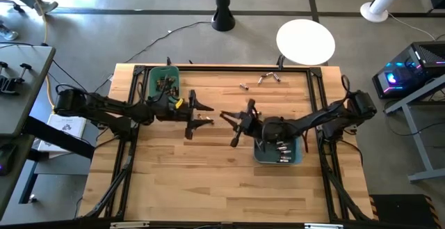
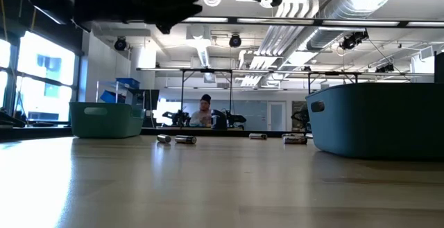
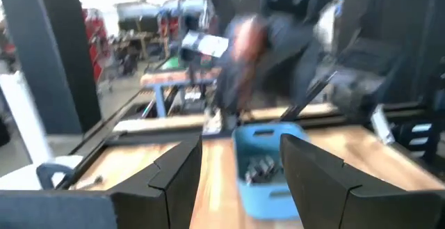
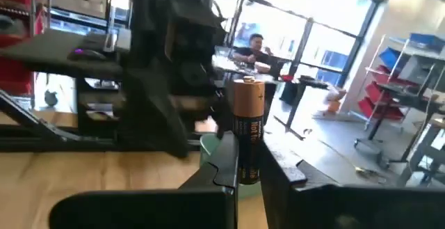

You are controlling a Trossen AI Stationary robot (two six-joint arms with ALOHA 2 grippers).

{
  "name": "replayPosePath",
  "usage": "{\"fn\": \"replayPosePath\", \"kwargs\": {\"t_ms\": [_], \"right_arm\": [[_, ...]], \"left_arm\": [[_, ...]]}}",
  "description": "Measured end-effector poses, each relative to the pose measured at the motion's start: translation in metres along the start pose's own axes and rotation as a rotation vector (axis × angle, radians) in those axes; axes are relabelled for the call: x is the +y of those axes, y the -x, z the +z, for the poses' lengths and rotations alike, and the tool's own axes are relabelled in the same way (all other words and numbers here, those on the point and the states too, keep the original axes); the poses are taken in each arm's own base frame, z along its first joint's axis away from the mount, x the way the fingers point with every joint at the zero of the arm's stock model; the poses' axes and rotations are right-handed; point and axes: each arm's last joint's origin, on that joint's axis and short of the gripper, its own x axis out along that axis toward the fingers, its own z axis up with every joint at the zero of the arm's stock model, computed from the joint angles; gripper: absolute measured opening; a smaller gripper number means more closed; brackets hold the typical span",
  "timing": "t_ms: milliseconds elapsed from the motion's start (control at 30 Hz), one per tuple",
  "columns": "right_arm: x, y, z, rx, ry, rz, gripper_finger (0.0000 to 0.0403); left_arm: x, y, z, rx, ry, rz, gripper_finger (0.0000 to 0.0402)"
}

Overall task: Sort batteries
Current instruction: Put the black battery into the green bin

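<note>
While a copper-topped battery is pinched upright between the fingers of the right gripper, the risks below are judged from how things stand.

Right gripper: held above the middle of the worktop, beside the blue bin; fingers pressed onto the cell's lower half only.

Left gripper: held facing the right one, near the green bin; fingers spread, nothing between them.

Other batteries: some are seen in the green bin, more in the blue bin, and loose cells lie at the worktop's far edge.

Risk, slipping: with so little of the cell gripped, it could be tipped or dropped by a quick swing, then rolled away across the bare wood.

Risk, collision: the two grippers are near each other, so a crossing path could be blocked or the cell knocked loose.

Risk, wrong bin: the correct bin for this cell cannot be told, so a mis-sort is possible.

Risk, release: if let go high above a bin, the cell could bounce out.
</note>
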Motion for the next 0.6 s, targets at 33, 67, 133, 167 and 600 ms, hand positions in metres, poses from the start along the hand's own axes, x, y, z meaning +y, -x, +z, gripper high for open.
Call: {"fn": "replayPosePath", "kwargs": {"t_ms": [33,67,133,167,600], "right_arm": [[-0.001,-0.001,-0.002,0.005,-0.008,0.012,0.0015],[-0.001,-0.004,-0.004,0.004,-0.029,0.04,0.0015],[-0.003,-0.009,-0.01,0.003,-0.07,0.102,0.0015],[-0.003,-0.011,-0.013,0.006,-0.081,0.122,0.0015],[-0.006,-0.017,-0.017,-0.016,-0.113,0.23,0.0015]], "left_arm": [[-0.001,0.0,0.002,-0.019,-0.001,-0.005,0.0188],[-0.003,-0.001,0.003,-0.036,-0.003,-0.011,0.0188],[-0.007,-0.002,0.005,-0.066,-0.012,-0.023,0.0188],[-0.009,-0.002,0.006,-0.079,-0.022,-0.029,0.0188],[-0.014,-0.003,0.009,-0.116,-0.062,-0.005,0.0188]]}}
